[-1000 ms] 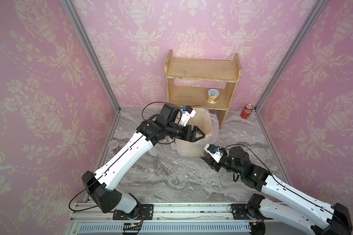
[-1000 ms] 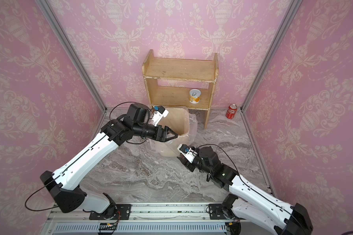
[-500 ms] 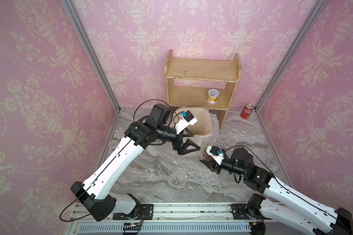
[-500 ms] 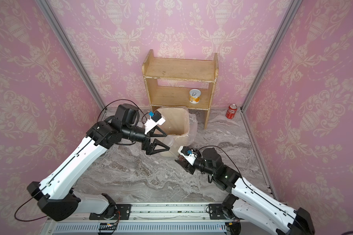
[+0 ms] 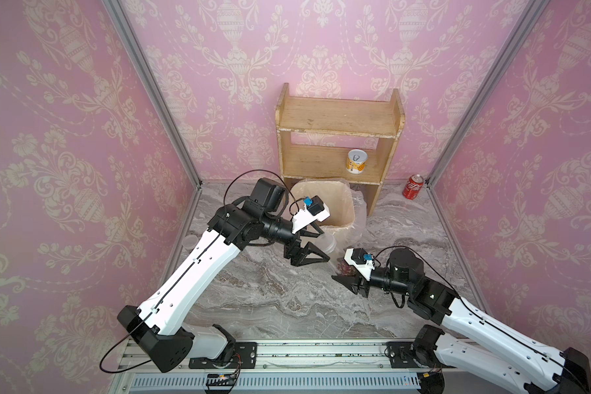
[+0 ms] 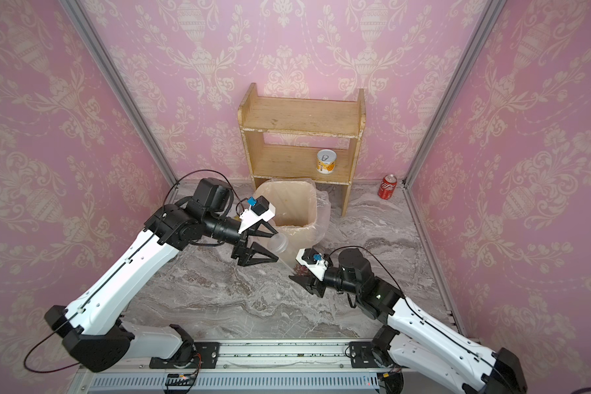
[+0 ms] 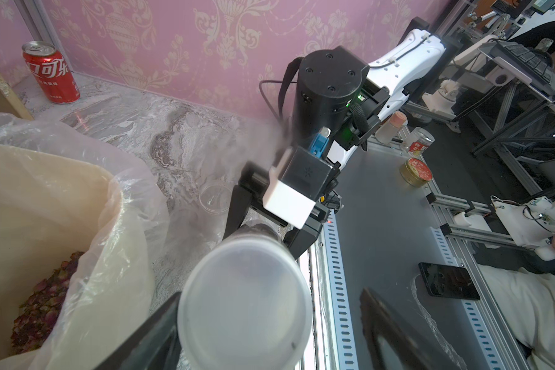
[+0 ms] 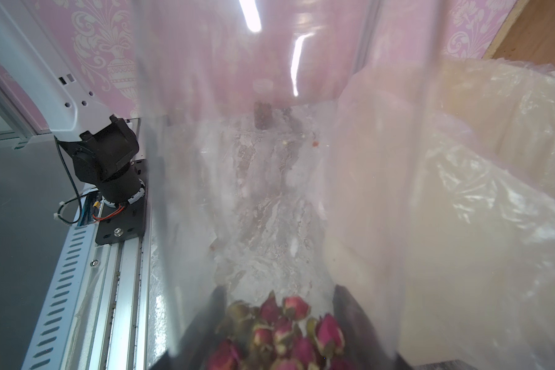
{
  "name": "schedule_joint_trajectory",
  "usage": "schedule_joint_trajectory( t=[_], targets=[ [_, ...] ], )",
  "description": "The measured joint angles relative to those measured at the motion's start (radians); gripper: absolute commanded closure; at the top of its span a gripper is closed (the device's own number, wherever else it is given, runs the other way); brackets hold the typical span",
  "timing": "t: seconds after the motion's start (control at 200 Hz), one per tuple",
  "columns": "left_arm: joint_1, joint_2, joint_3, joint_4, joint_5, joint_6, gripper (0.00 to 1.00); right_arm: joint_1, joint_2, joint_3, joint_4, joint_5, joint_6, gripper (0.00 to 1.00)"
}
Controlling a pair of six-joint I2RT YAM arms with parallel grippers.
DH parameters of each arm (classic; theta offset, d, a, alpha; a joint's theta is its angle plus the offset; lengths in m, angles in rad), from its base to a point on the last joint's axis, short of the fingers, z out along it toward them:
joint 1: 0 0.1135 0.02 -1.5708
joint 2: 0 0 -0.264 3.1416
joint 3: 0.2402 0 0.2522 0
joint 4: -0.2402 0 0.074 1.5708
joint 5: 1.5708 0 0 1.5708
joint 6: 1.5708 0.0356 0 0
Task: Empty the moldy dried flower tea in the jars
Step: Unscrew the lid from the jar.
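R gripper (image 5: 344, 273) clamps jar (image 8: 263, 192); L gripper (image 5: 325, 248) jaws apart round lid (image 7: 244, 301) (wrist cam shows gap), prob. loose.

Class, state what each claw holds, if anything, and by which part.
The right claw holds the jar of dried flower tea by its lower body. The left claw straddles the lid, open, gripping nothing.

Tin (image 5: 356, 161) on wooden shelf (image 5: 338, 117); cola can (image 5: 413, 186) beside; lined bin (image 5: 335, 204) in front

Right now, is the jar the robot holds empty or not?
Not empty: dried rose buds heaped inside the jar show through its clear wall in the right wrist view.
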Motion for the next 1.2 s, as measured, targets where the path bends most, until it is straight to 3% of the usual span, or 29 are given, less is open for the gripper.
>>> schedule_joint_trajectory(
  t=[0.385,0.655,0.891,1.046,1.201],
  targets=[
    [0.006,0.000,-0.029,0.043,-0.001,-0.008,0.41,0.000,0.000,0.000,-0.002,-0.018,0.000,0.70],
    [0.005,0.001,-0.037,0.076,-0.027,-0.068,0.67,0.000,0.003,0.002,-0.008,-0.004,0.002,0.70],
    [0.000,0.027,-0.031,0.140,-0.115,-0.342,0.92,-0.001,0.014,0.006,-0.009,0.112,0.005,0.71],
    [-0.012,0.056,-0.005,0.161,-0.220,-0.594,0.93,-0.002,0.024,0.006,-0.002,0.209,0.003,0.71],
    [-0.044,0.064,0.025,0.155,-0.347,-0.740,0.92,-0.002,0.046,0.006,0.033,0.267,-0.011,0.71]
  ],
)
